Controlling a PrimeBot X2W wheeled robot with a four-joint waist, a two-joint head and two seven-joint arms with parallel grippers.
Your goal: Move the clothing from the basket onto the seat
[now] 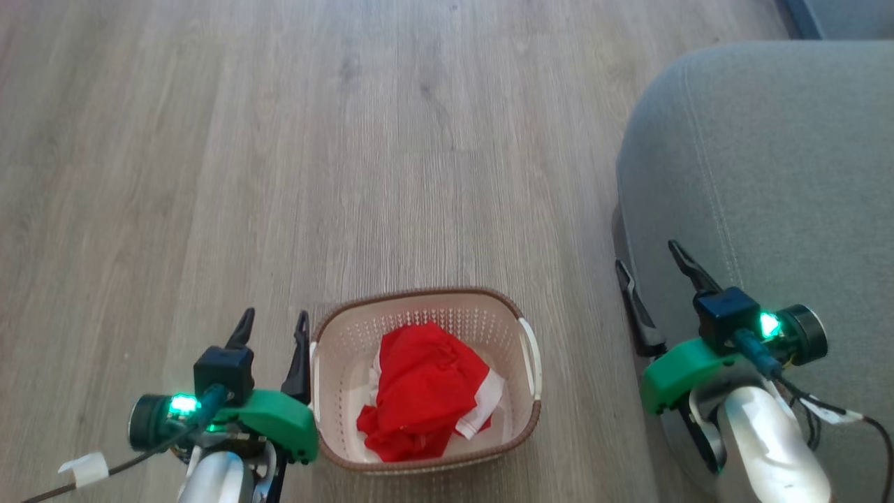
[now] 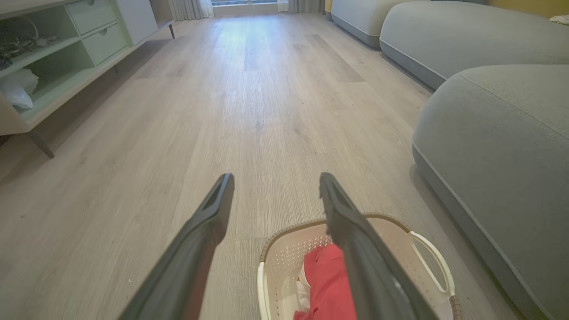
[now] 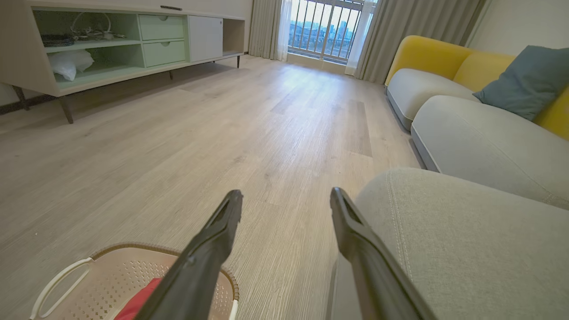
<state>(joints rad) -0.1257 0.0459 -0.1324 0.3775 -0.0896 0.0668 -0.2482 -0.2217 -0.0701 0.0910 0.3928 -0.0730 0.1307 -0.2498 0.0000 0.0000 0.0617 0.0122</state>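
Clothing [image 1: 422, 391] lies in basket [image 1: 347, 344] just right of left tool [image 1: 275, 318].

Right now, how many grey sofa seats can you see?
3. The seat is nearest, beside the basket; the second cushion lies behind it; the third cushion, paler, is farthest, toward the window. More may be hidden past the picture's edge.

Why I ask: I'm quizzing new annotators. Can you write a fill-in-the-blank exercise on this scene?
The clothing in the basket is coloured ____.
The left end effector and the right end effector are both ____, not shut.
The grey seat lies on the robot's ____ side.
Missing words: red; open; right.
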